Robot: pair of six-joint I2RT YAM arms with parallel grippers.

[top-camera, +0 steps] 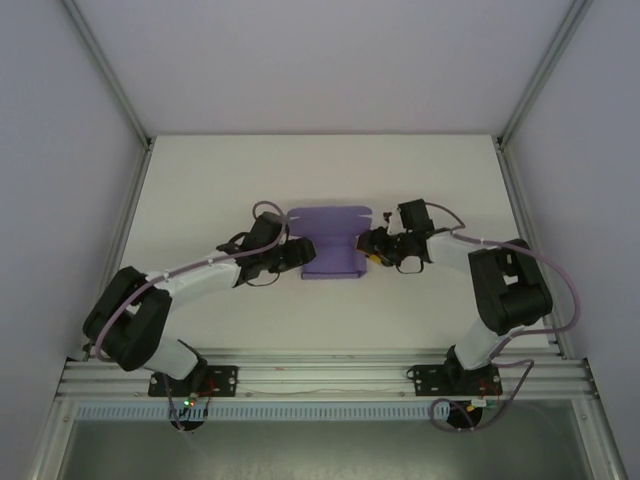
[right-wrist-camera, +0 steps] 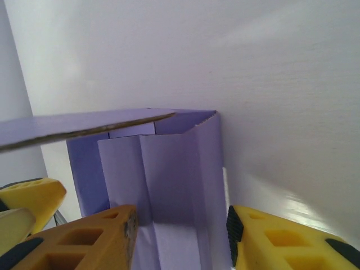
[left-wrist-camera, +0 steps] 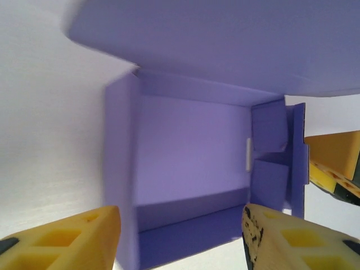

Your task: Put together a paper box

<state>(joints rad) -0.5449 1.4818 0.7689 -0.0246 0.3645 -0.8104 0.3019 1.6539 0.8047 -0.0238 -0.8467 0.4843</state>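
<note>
The purple paper box [top-camera: 331,246] lies mid-table, partly folded, with walls raised and a wide lid flap [top-camera: 330,217] spread toward the back. My left gripper [top-camera: 304,255] is at its left end. In the left wrist view that gripper [left-wrist-camera: 181,232] is open, its yellow fingers astride the near wall, looking into the box [left-wrist-camera: 191,146]. My right gripper [top-camera: 369,250] is at the right end. In the right wrist view it [right-wrist-camera: 181,225] is open, with the folded end wall [right-wrist-camera: 169,169] standing between its fingers and a gap at the right pad [right-wrist-camera: 232,228].
The white table [top-camera: 200,180] runs out to grey walls and aluminium posts at the sides. The right gripper's yellow fingers [left-wrist-camera: 333,160] show past the box's far end, across the box from the left gripper's.
</note>
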